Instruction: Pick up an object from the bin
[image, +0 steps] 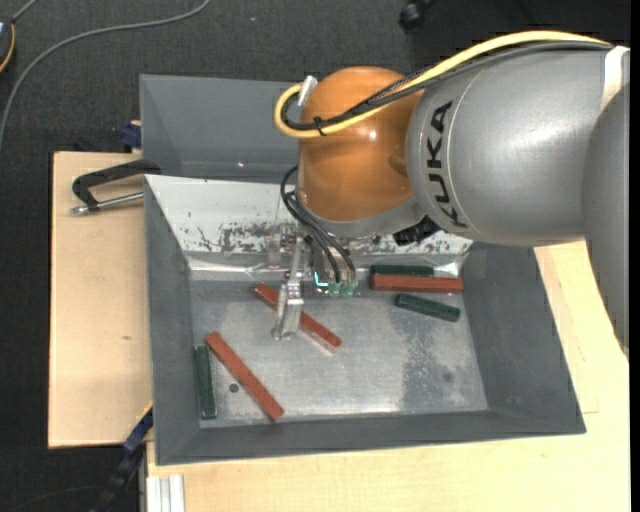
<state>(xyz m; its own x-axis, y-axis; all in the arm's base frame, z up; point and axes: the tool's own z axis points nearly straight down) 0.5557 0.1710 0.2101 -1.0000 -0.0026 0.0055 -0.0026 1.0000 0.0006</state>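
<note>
The arm is reaching into the grey bin (520, 330) from the right, its orange wrist cover hanging over the back half. The gripper (286, 328) is pointing down over a short red stick (322, 334) that is lying at a slant near the middle of the floor, crossing the stick's middle part (whether it is open or closed, or touching the stick, cannot be told). Near the left front, a longer red stick (245, 377) is lying at a slant beside a dark green stick (204, 382). To the right of the gripper, another red stick (418, 283) is lying just below a green one (403, 269), with a third green stick (427, 307) resting nearby.
</note>
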